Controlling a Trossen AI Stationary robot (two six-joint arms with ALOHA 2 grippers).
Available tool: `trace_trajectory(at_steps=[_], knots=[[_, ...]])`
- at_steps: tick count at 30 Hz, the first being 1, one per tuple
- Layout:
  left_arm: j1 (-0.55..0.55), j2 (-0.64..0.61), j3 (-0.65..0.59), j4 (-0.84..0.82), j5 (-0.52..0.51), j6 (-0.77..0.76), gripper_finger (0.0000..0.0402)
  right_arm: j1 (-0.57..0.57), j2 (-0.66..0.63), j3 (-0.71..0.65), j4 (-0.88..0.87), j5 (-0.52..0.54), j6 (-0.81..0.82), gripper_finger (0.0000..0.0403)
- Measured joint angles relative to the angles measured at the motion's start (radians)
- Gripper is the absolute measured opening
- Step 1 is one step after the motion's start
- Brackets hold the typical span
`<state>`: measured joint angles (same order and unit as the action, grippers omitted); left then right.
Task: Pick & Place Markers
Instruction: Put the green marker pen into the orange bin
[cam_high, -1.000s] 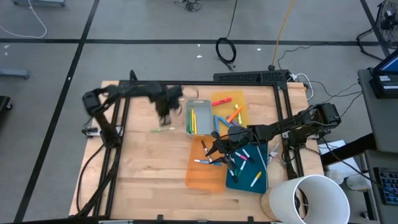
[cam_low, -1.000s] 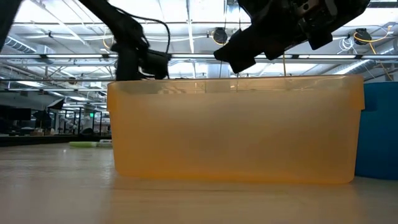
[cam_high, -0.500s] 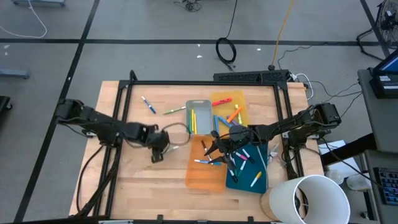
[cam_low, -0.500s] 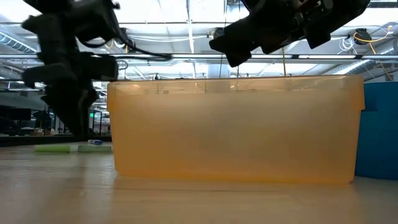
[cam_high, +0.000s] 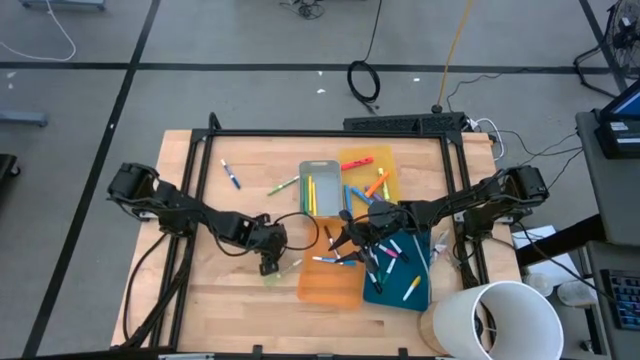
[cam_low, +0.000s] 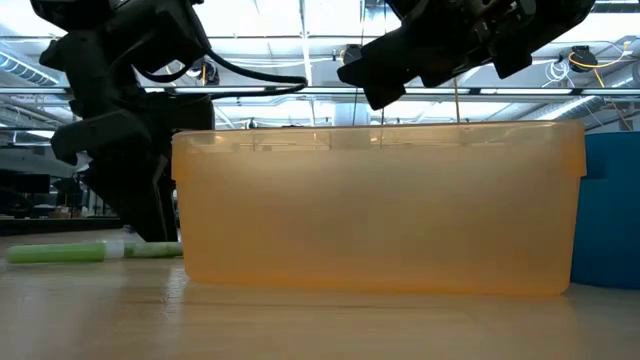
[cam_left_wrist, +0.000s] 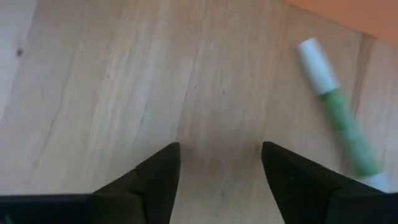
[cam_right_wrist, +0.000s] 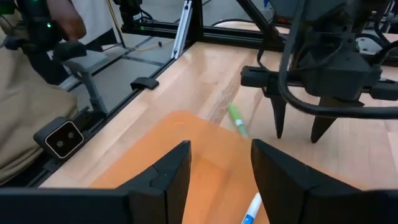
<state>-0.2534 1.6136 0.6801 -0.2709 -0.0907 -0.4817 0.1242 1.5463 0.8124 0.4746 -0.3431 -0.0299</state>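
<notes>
Left gripper (cam_high: 268, 262), low at frame centre-left beside orange tray (cam_high: 330, 285), had travelled down from beside grey tray within one second. Fingers stood apart, empty. Green marker (cam_left_wrist: 339, 121) lay released on table (cam_high: 220, 310), just outside tray: delivery probably missed. Right gripper (cam_high: 345, 243) hovered over tray, fingers parted, holding nothing.

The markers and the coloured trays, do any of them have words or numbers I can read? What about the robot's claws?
No readable text anywhere.
Thin green marker with a white cap lying on the wooden table: no print visible.
Flat orange plastic tray and flat blue plastic tray: plain, no labels seen.
Other small coloured markers: too small to read.
Left claw and right claw: dark fingers, no markings.
</notes>
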Motion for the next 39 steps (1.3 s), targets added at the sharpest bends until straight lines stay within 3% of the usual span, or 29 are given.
trace_trajectory(at_steps=[7, 12, 17, 27, 30, 39], knots=[[-0.001, -0.102, -0.003, -0.022, 0.099, 0.027, 0.0209, 0.000, 0.000, 0.000, -0.001, 0.000, 0.010, 0.0157], [-0.067, -0.183, -0.001, -0.019, 0.173, 0.009, 0.0191, 0.000, 0.000, 0.000, 0.009, 0.000, 0.010, 0.0158], [-0.152, -0.183, 0.045, -0.061, 0.117, -0.044, 0.0187, 0.000, 0.000, 0.000, 0.011, 0.000, 0.010, 0.0157], [-0.237, -0.004, 0.311, -0.146, 0.015, 0.046, 0.0186, 0.000, 0.000, 0.000, 0.022, 0.001, 0.011, 0.0157], [-0.239, 0.039, 0.341, -0.140, 0.059, 0.125, 0.0186, 0.000, 0.000, 0.000, 0.021, 0.001, 0.011, 0.0158], [-0.184, 0.139, 0.338, -0.027, 0.337, 0.351, 0.0186, 0.001, 0.000, 0.000, 0.013, 0.001, 0.009, 0.0157]])
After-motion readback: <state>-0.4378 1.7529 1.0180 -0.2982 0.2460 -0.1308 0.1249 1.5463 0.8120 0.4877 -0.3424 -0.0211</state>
